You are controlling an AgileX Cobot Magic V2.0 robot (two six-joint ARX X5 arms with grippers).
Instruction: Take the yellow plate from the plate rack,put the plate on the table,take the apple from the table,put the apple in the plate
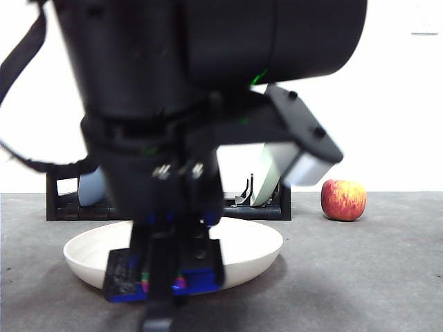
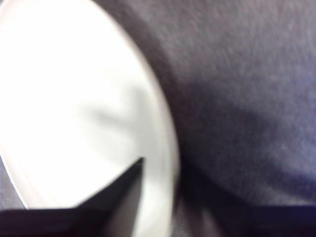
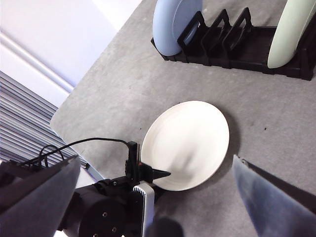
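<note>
The yellow plate [image 1: 249,242], pale cream and round, lies flat on the table [image 1: 374,277] in front of the plate rack [image 1: 256,207]. My left gripper [image 1: 166,277] is low at the plate's near rim. In the left wrist view one dark finger [image 2: 123,192] reaches over the plate [image 2: 74,98]; the picture is blurred. The right wrist view shows the plate [image 3: 190,138], the rack [image 3: 247,47] and the left gripper [image 3: 160,174] at the rim. My right gripper [image 3: 157,160] is open and empty, high above the table. The apple [image 1: 343,200] sits at the right, near the rack's end.
A blue plate [image 3: 173,22] and a pale green plate [image 3: 291,29] stand upright in the rack. The table's edge [image 3: 74,98] runs close to the yellow plate on the left arm's side. The left arm's dark body [image 1: 208,55] fills most of the front view.
</note>
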